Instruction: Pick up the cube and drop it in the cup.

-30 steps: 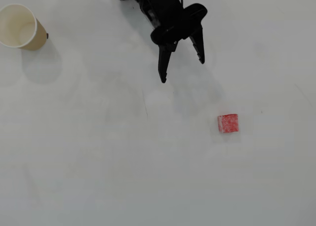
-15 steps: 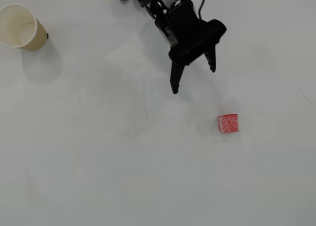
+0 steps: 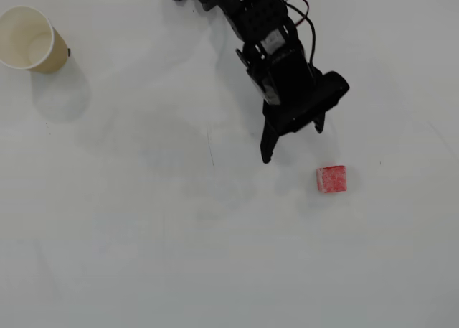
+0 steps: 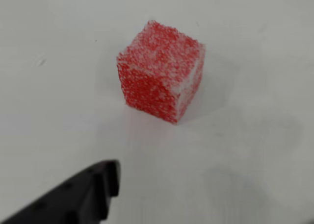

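In the wrist view one black fingertip (image 4: pixel 93 189) shows at the bottom edge, and the cube (image 4: pixel 161 70) sits just beyond it on the white tabletop (image 4: pixel 255 150), untouched. In the overhead view the gripper (image 3: pixel 292 143) hangs just up and left of the cube (image 3: pixel 331 179), jaws spread apart and empty. The cup (image 3: pixel 29 38) stands upright well apart from the cube, far to its upper left.
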